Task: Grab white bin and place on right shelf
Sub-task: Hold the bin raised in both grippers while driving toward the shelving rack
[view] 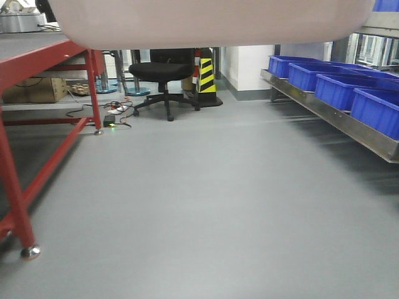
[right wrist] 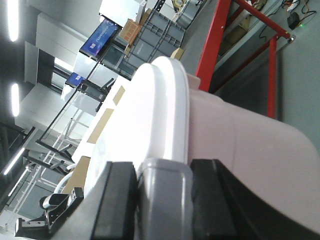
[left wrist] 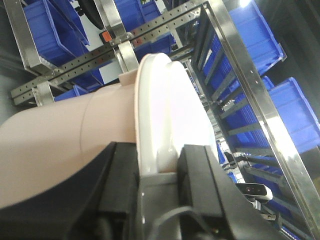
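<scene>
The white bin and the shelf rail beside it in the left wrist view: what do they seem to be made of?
The white bin looks like moulded plastic. Its walls are milky and faintly pink, with rounded corners and a soft sheen. Its lid is a glossier white. The shelf rail seems to be stainless steel, because it is silvery and mirror-bright. The perforated bars beside it look like the same metal.

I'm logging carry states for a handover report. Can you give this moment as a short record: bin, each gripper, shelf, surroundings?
white bin: held up clear of the floor, lid on; its underside fills the top of the front view
left gripper: shut on the lid's rim
right gripper: shut on a grey piece at the lid's edge
right shelf: steel rack to the robot's right; bin not yet on it
blue crates: in a row on the shelf's low tier
red table: left
office chair: ahead
</scene>
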`<state>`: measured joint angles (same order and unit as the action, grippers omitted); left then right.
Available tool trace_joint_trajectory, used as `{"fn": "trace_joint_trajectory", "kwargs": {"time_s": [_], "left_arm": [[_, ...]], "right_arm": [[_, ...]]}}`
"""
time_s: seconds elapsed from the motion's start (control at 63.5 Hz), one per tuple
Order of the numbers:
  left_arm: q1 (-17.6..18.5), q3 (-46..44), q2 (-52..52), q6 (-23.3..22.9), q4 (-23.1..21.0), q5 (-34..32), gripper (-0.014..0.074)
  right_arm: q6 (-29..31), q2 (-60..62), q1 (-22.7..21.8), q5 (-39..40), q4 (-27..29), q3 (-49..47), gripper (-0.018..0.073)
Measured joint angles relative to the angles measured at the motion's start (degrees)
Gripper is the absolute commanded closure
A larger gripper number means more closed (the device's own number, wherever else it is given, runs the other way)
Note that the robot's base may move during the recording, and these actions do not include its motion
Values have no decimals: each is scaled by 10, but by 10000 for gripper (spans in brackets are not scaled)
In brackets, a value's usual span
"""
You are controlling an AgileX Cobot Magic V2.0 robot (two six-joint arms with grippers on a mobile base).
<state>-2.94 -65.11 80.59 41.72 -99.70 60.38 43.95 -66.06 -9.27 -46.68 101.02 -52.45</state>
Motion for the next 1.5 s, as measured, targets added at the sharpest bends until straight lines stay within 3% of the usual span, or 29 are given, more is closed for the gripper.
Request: {"fn": "trace_joint_trajectory", "kwargs": {"time_s": [1.495], "left_arm": [[0, 0, 0, 0, 1, 1, 722]], "right_arm": [[0, 0, 3, 8, 0, 0, 503]]}}
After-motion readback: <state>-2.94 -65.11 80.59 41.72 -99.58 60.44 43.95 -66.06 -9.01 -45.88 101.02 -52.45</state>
